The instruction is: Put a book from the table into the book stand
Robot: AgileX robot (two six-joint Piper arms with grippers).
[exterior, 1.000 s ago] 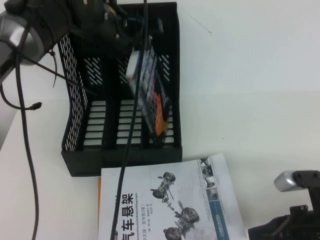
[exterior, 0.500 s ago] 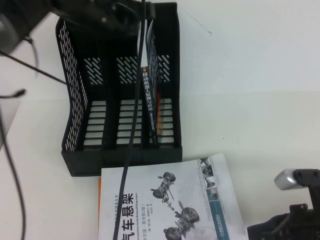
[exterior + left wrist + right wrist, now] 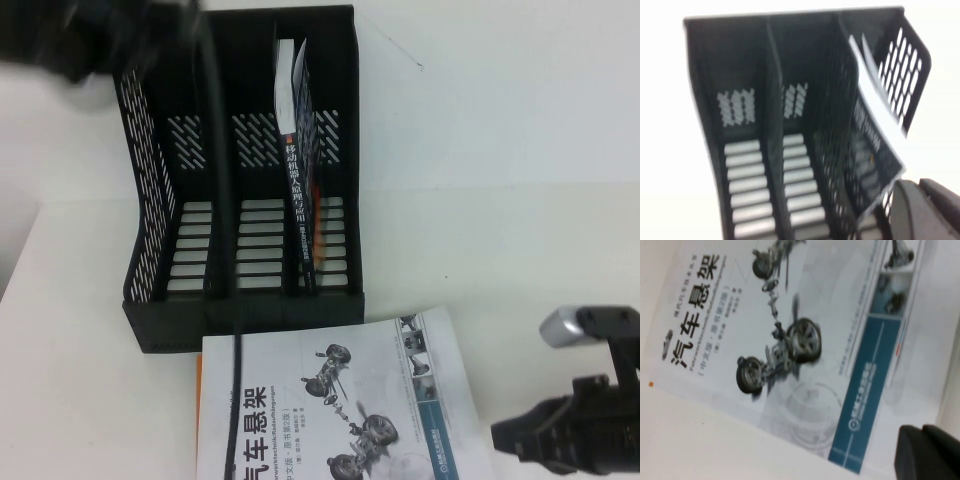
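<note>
The book [image 3: 297, 170] stands on edge in the rightmost compartment of the book stand [image 3: 240, 180], its spine with white lettering facing up toward the raised camera and its pale page edges showing at the far end. It leans slightly, resting against the divider on its left, with a sliver of open slot between it and the stand's right wall. The two compartments to its left show only their slotted floors. In the left wrist view the book [image 3: 875, 145] sits beside the perforated side wall, nothing gripping it.

The left gripper [image 3: 110, 35] is a dark blur above the stand's far left corner, clear of the book; its fingers are closed on nothing. Its cable [image 3: 228, 250] hangs across the middle compartment and down over the near rim.

A white-covered book [image 3: 335, 400] with suspension drawings lies flat on the table [image 3: 520, 180], just beside the stand's near edge. The right gripper [image 3: 515, 440] hovers at the near right, close to that book's right edge; its fingers are closed on nothing too. The tabletop right of the stand lies open.
</note>
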